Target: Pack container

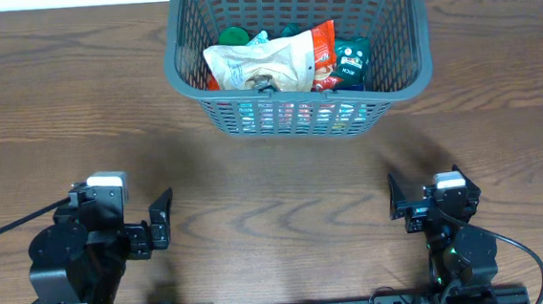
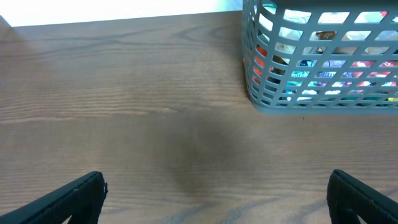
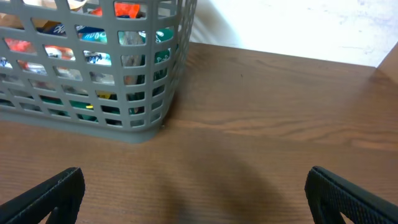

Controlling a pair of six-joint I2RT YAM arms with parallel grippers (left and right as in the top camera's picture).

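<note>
Overhead: the basket (image 1: 298,117) is seen at the far middle of the tabletop (image 1: 275,200), upright and well apart from both arms. It is already loaded: a white packet (image 1: 266,66) lies on top, with a red packet (image 1: 324,52) and a dark green packet (image 1: 351,60) tucked beside it on the right. No loose packet is seen anywhere on the bare wood. The left fingers (image 1: 164,215) and right fingers (image 1: 397,199) are parked near the front edge, each pointed toward the basket.

Left wrist: the left fingers (image 2: 74,196) are spread wide at the two lower corners, with nothing held between them. The basket (image 2: 273,102) is seen at upper right, with coloured packets showing through its slots.

Right wrist: the right fingers (image 3: 348,193) are likewise spread wide and hold nothing. The basket (image 3: 143,118) sits at upper left on the wood.

Step judged: packing looks finished or nearly so (nothing is left outside to be picked up). If another item is supplied, a reach, a grasp and a drop over the rim would be called for; otherwise no further move is needed beyond both arms being kept at rest.
</note>
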